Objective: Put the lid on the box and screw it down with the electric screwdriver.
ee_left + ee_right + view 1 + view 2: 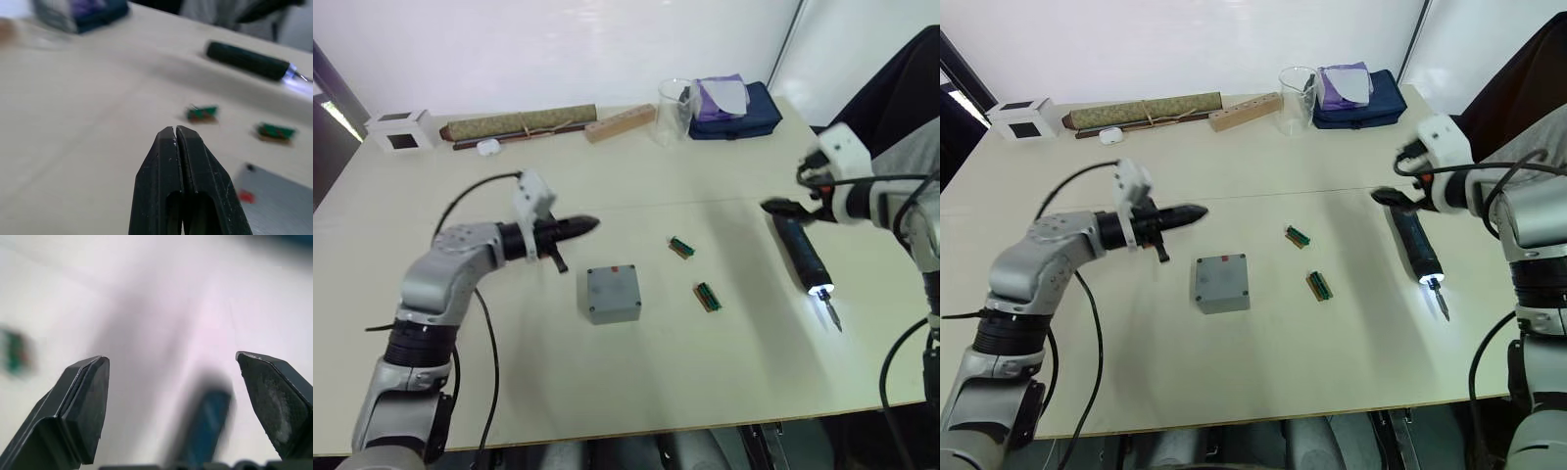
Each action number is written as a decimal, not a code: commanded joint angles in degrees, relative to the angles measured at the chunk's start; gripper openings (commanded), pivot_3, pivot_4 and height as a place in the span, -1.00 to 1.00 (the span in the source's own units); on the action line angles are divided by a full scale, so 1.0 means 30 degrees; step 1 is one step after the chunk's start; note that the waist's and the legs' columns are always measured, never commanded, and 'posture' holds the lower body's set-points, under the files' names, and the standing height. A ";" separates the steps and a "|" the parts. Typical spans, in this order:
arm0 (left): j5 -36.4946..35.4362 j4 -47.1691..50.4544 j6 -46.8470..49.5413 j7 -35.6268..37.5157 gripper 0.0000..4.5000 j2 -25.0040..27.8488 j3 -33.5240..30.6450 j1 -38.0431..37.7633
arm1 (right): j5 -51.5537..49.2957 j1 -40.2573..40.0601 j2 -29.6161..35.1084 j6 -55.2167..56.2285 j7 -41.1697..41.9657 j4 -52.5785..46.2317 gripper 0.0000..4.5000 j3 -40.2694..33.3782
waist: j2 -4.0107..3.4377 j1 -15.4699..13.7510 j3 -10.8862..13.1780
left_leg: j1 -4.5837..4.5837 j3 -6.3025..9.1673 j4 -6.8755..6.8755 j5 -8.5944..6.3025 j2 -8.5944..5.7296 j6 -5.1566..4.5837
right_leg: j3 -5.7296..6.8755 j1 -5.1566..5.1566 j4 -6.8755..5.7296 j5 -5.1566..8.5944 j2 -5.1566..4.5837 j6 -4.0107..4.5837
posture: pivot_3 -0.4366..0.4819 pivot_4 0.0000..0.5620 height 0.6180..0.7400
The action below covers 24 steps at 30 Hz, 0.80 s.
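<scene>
The grey box [614, 294] stands in the middle of the table with a red mark at its far edge. The lid [1221, 277] lies flat over its top, hiding the inside. The electric screwdriver [801, 252] lies on the table to the right, its tip lit and its metal bit towards the front edge. My right gripper [791, 204] is open over the screwdriver's rear end, with nothing between its fingers [80, 404]. My left gripper [588, 226] hovers shut and empty to the left of and behind the box; its fingertips [175, 134] point towards the screwdriver.
Two small green circuit boards [681, 247] [707, 296] lie between the box and the screwdriver. Along the far edge are a white cube [401, 130], a rolled olive bundle [519, 122], a wooden block [620, 122], a glass beaker [674, 110] and a blue pouch [734, 108]. A person [901, 88] stands at the far right.
</scene>
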State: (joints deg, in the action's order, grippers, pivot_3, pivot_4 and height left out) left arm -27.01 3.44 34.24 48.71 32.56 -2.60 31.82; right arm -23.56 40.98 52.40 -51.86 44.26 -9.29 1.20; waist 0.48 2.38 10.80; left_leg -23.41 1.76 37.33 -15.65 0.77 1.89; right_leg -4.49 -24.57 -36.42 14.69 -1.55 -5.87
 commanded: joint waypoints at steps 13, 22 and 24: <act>0.2856 0.2681 -0.0554 0.1084 -1.00 0.2233 0.3400 -0.4357 | -0.1446 -0.7143 -0.3442 0.0694 0.0798 -0.7597 0.99 0.4727 | 0.0071 -0.0392 -0.0009 | 0.0055 -0.0018 0.0243 0.0009 -0.0006 0.0018 | 0.0008 0.0181 0.0013 -0.0042 -0.0041 0.0082 | -0.05 -0.47 1.00; 0.3795 0.0717 -0.1784 0.1770 -1.00 0.0925 0.4783 -0.2453 | -0.1033 -0.6505 -0.4886 0.0208 0.0032 -0.7570 0.99 0.5590 | 0.0076 -0.0485 -0.0011 | 0.0032 -0.0006 0.0278 0.0010 -0.0002 0.0021 | 0.0012 0.0117 -0.0086 -0.0090 -0.0001 0.0015 | -0.05 -0.47 1.00; 0.4017 0.0127 -0.2174 0.1855 -1.00 0.0563 0.4847 -0.2099 | -0.1473 -0.6497 -0.5168 -0.0240 0.0046 -0.7780 0.99 0.5454 | 0.0078 -0.0480 -0.0012 | 0.0037 -0.0007 0.0279 0.0010 -0.0004 0.0021 | 0.0011 0.0108 -0.0134 -0.0089 -0.0002 0.0016 | -0.05 -0.47 1.00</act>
State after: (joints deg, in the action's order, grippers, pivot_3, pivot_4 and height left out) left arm -15.14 3.65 29.66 53.50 34.96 11.20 24.31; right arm -26.20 20.60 37.92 -52.30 44.28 -30.05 17.73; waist 0.72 0.94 10.76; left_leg -23.30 1.75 38.18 -15.62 0.75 1.95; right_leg -4.46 -24.28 -36.90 14.43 -1.56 -5.82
